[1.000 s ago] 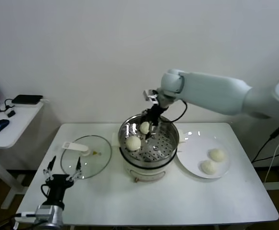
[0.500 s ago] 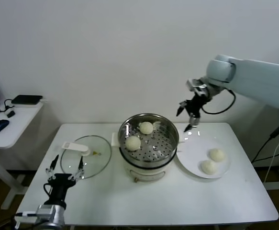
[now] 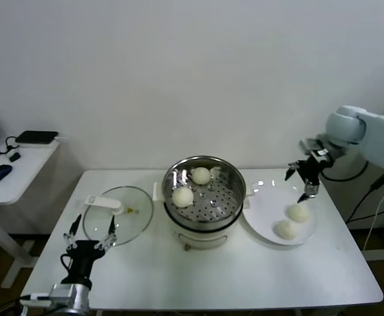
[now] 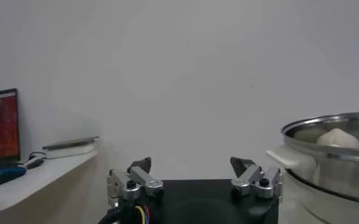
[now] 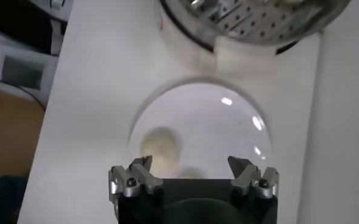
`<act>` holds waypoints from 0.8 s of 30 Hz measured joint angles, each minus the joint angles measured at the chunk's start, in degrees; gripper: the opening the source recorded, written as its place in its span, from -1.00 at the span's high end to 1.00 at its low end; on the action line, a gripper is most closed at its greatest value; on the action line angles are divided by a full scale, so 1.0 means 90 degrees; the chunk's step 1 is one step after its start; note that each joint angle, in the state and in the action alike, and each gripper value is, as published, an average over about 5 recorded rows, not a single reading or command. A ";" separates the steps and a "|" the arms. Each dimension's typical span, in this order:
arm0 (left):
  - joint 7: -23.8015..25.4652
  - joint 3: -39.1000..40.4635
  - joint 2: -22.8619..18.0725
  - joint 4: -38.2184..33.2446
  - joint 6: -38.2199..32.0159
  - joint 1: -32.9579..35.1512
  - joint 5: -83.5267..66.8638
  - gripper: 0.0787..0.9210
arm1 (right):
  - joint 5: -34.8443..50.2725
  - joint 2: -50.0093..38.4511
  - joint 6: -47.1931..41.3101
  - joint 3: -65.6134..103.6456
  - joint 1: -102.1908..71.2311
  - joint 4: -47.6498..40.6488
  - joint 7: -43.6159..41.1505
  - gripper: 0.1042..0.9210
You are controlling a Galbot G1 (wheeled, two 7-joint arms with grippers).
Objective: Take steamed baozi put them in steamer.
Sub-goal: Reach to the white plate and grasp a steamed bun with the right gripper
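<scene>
The steel steamer (image 3: 234,197) stands mid-table on a white pot base and holds two baozi (image 3: 201,175) (image 3: 182,196). Two more baozi (image 3: 299,212) (image 3: 286,228) lie on the white plate (image 3: 261,210) to its right. My right gripper (image 3: 300,183) is open and empty, hovering well above the plate's far right side, over the farther baozi. In the right wrist view the gripper (image 5: 192,165) looks down on the plate (image 5: 228,128) with one baozi (image 5: 159,145) below it. My left gripper (image 3: 89,230) is open and parked at the table's front left; it also shows in the left wrist view (image 4: 194,170).
A flat glass lid (image 3: 136,220) with a white handle lies left of the steamer. A side table (image 3: 7,184) at far left holds a mouse and a dark box. A wall stands close behind the table.
My right gripper left a baozi in the steamer, then swung right and down, empty, from over the steamer to above the plate. The left arm has not moved.
</scene>
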 measured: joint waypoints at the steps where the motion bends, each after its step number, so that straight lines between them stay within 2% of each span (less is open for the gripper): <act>1: 0.0000 -0.0003 -0.0001 0.0002 0.0000 -0.0001 -0.0002 -0.77 | -0.0094 -0.0018 -0.0002 0.0071 -0.0137 -0.0015 0.0014 -0.76; 24: -0.0001 -0.0082 -0.0004 0.0180 -0.0043 -0.0001 -0.0036 -0.77 | -0.1284 0.0308 0.0007 0.1372 -0.2334 -0.0706 0.0228 -0.76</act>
